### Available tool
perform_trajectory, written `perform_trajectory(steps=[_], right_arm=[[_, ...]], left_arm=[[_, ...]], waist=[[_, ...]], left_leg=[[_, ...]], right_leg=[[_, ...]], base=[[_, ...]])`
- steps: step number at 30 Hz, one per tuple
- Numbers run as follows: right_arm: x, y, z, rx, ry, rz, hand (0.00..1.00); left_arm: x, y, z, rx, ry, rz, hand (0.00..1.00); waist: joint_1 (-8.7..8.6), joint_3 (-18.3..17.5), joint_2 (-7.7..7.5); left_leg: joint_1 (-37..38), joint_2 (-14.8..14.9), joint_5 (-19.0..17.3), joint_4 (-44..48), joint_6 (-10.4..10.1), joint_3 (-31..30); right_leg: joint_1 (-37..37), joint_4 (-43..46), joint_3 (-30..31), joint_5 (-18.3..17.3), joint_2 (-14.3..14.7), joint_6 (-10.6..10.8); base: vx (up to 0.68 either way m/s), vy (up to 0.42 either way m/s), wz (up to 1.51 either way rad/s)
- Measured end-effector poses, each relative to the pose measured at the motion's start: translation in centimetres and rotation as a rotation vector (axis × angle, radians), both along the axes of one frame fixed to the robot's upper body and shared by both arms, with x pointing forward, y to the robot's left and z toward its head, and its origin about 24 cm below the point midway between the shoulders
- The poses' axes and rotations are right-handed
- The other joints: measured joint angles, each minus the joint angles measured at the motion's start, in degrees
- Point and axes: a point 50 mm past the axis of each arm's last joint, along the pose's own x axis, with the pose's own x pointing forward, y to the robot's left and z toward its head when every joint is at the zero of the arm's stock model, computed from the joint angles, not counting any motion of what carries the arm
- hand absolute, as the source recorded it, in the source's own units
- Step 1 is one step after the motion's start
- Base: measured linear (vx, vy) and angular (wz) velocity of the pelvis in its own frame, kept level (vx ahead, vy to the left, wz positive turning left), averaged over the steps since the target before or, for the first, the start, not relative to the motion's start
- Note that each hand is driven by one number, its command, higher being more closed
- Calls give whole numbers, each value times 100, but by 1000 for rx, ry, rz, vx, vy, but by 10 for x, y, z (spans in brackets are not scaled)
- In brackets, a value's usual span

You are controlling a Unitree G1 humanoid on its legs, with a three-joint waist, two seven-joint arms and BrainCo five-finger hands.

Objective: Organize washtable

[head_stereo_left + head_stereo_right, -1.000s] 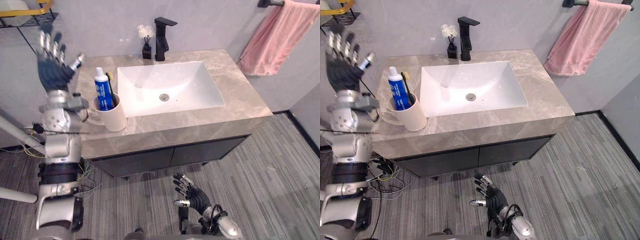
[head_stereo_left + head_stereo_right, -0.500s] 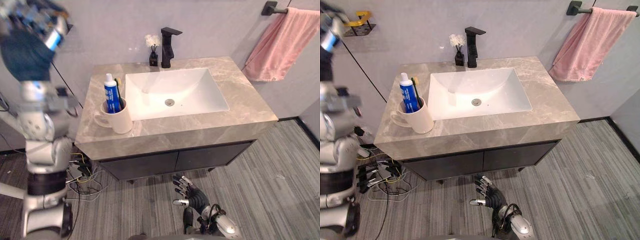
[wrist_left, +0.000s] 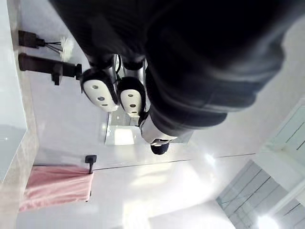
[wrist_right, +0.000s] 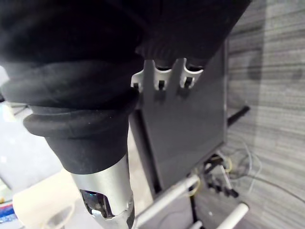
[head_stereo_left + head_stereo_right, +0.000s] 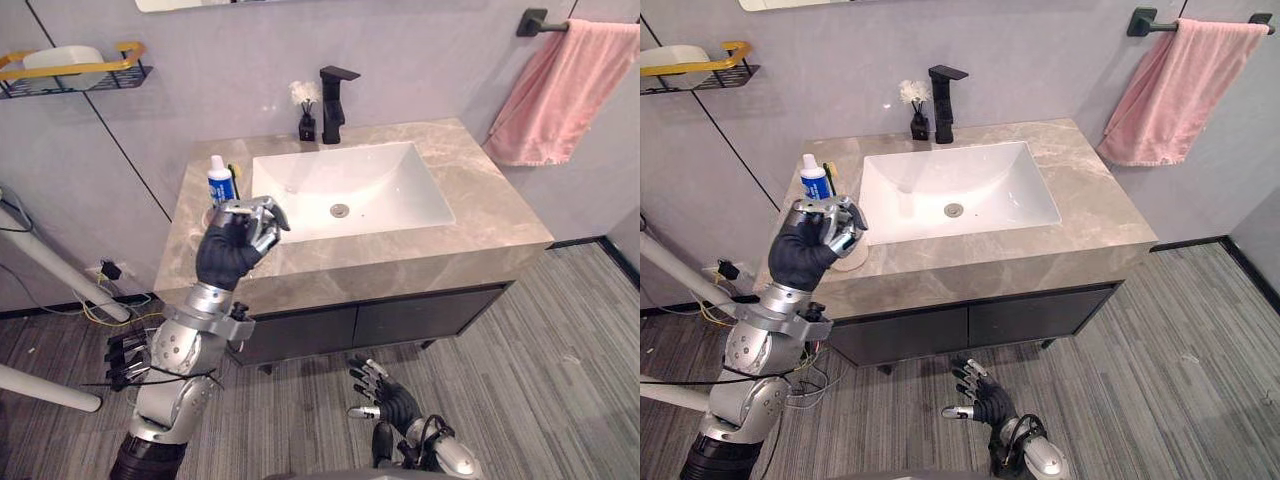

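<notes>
A white cup [image 5: 851,258] stands at the left end of the marble washtable [image 5: 480,215], mostly hidden behind my left hand [image 5: 235,245]. A blue and white toothpaste tube [image 5: 220,185] and a toothbrush [image 5: 832,175] stick up out of it. My left hand is raised in front of the cup with its fingers curled into a fist, and nothing shows in it. My right hand [image 5: 385,395] hangs low above the floor in front of the cabinet, fingers [image 4: 162,78] straight.
A white sink [image 5: 350,185] fills the middle of the counter. Behind it stand a black faucet [image 5: 332,100] and a small dark bottle with white flowers [image 5: 307,120]. A pink towel [image 5: 565,95] hangs at the right. A wall shelf [image 5: 70,70] is up at the left.
My left hand has come down from high at the left to in front of the cup and curled from spread fingers into a fist. The camera has shifted. The right hand stays put.
</notes>
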Motion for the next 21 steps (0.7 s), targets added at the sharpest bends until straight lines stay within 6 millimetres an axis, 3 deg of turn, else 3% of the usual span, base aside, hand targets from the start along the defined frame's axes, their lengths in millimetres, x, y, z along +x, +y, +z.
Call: perform_trajectory(steps=[5, 11, 21], right_arm=[[0, -4, -1, -15, 1, -1, 0], [3, -12, 0, -30, -6, -33, 0], [7, -19, 3, -52, -28, -55, 0]], left_arm=[[0, -9, -4, -30, 18, -29, 100], [7, -17, -24, -15, 106, -22, 100], [15, -19, -41, 20, 176, 18, 100]], waist=[[9, 14, 23], [8, 51, 54], [1, 274, 30]], left_leg=[[-77, -2, 1, -13, -1, 35], [-164, -1, 1, 10, -4, 108], [-257, 0, -32, 21, 2, 221]], right_leg=[[-103, 0, 4, 0, -6, 2], [-273, 3, 64, 31, -3, 37], [-419, 2, 168, 48, 20, 63]], base=[[8, 7, -2], [43, 19, -7], [16, 15, -5]])
